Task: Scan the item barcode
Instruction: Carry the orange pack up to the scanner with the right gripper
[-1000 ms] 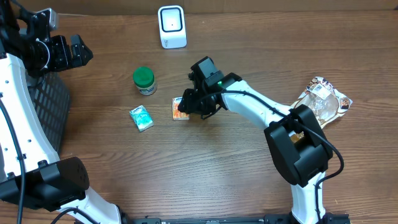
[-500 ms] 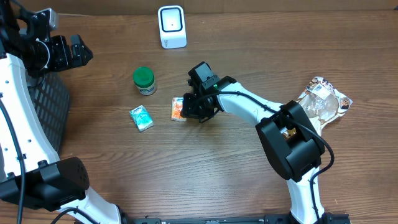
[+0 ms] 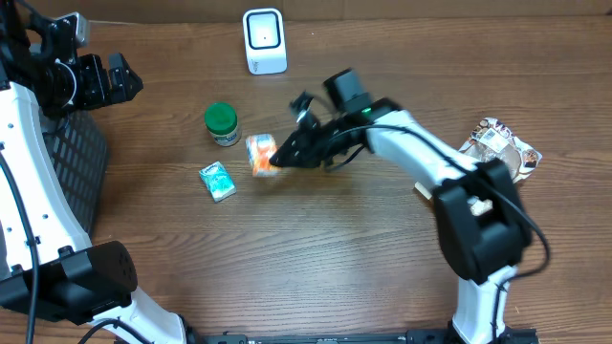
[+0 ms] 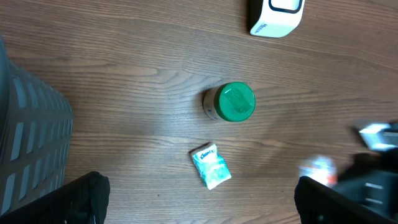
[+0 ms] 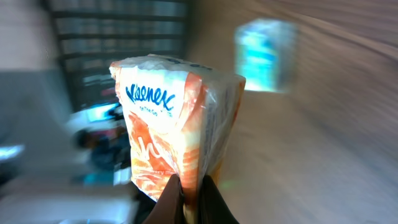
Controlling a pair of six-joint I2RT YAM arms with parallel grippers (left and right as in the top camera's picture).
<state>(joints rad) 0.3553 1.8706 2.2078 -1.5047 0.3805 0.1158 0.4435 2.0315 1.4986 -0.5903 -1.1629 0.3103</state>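
Note:
An orange and white Kleenex tissue pack (image 3: 261, 154) hangs above the table, pinched at its edge by my right gripper (image 3: 278, 159), which is shut on it. In the right wrist view the pack (image 5: 177, 130) fills the middle, with the gripper (image 5: 194, 200) clamped on its lower seam. The white barcode scanner (image 3: 264, 40) stands at the back of the table, also seen as the scanner (image 4: 275, 17) in the left wrist view. My left gripper (image 4: 199, 202) is open, high above the table's left side, with nothing between its fingers.
A green-lidded jar (image 3: 222, 122) and a teal tissue pack (image 3: 217, 181) lie left of the held pack. A crumpled snack bag (image 3: 496, 153) sits at the right. A dark mesh basket (image 3: 78, 162) stands at the left edge.
My right gripper closed on the orange tissue pack, lifted it off the table and swung it left and upward. The left arm has not moved.

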